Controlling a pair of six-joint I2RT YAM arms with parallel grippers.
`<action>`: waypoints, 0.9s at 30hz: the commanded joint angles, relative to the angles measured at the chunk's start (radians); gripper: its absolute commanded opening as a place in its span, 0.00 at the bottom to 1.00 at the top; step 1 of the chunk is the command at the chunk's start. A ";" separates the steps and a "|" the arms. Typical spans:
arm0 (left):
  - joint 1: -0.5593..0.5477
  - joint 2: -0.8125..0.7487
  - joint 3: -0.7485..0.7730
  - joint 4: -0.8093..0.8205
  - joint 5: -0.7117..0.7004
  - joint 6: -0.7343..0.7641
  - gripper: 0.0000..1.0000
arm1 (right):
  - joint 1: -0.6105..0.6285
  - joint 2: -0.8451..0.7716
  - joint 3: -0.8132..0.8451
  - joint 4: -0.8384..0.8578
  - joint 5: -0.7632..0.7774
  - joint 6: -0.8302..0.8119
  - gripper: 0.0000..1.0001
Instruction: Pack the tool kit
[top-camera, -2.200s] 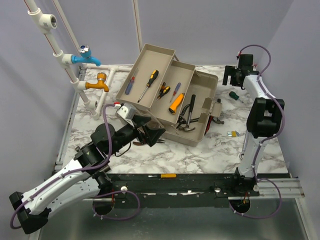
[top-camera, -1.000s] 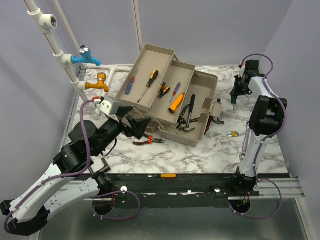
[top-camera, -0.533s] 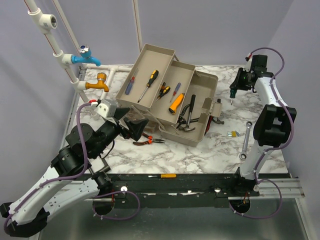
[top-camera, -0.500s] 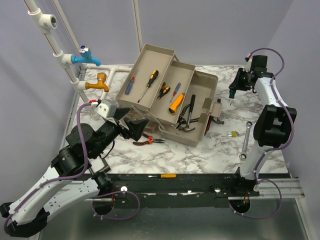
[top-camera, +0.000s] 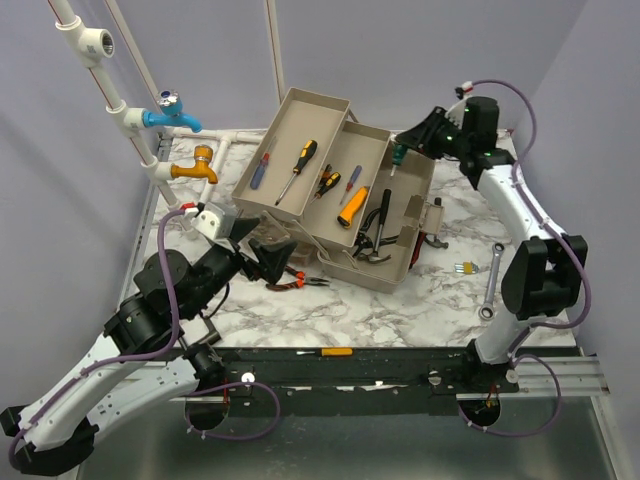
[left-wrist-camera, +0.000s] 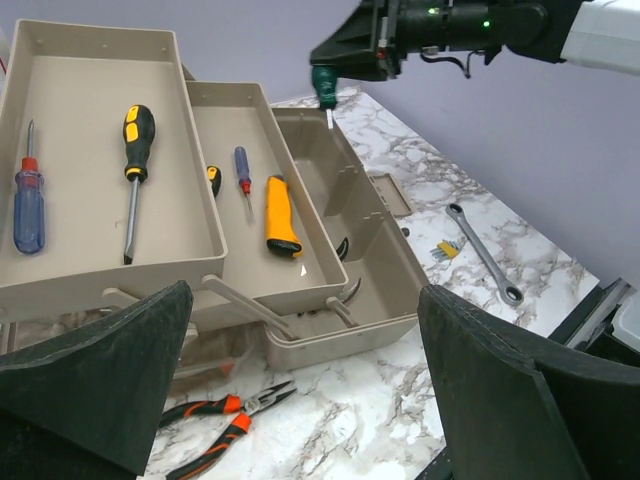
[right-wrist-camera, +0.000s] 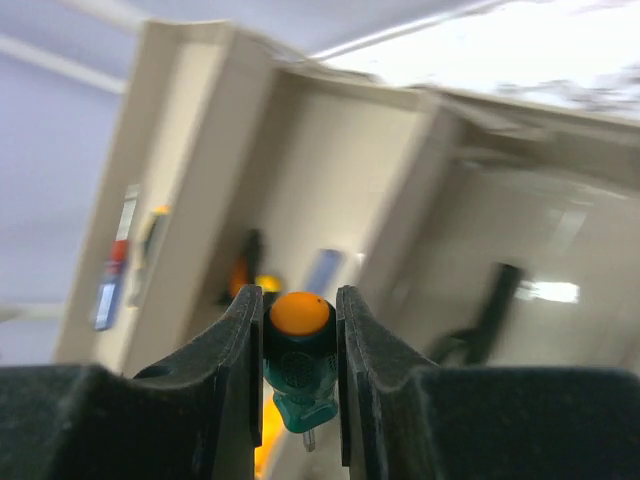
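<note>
Overhead, left-wrist and right-wrist views of the packing task. My right hand (top-camera: 412, 140) is closed on a green screwdriver (top-camera: 397, 153). In the right-wrist view its orange cap sits between my two fingers (right-wrist-camera: 232, 370) and its short tip points down. The toolbox (top-camera: 388, 283) stands open on the tabletop (top-camera: 400, 315), with its two trays folded out to the left and its deep bin on the right. The relation that matters for the coming move is vertical: the screwdriver hangs nearly upright above the far left corner of the deep bin, just inside its back rim. Its long axis therefore stands across the bin floor, where a hammer and dark pliers already lie flat. I judge that it needs lowering and tipping over before release. My left hand (top-camera: 262, 252) is spread fully open and holds nothing. It hovers at the near left of the box above the orange-handled pliers (top-camera: 291, 283), well apart from the bin, so the right hand is plainly the nearer. A wrench (top-camera: 491, 283) lies loose to the right of the box. Half a second earlier my right hand held this screwdriver over the far right tabletop, clear of the box, and it has since swung left to the bin, while my left arm has barely shifted.
</note>
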 joint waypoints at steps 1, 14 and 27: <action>-0.006 -0.026 -0.012 0.019 -0.030 0.020 0.99 | 0.131 0.001 -0.017 0.238 0.039 0.238 0.01; -0.005 -0.090 -0.047 0.009 -0.068 0.007 0.99 | 0.416 0.259 0.281 0.366 0.132 0.332 0.01; -0.006 -0.130 -0.067 0.002 -0.082 -0.007 0.99 | 0.526 0.431 0.503 0.293 0.241 0.287 0.72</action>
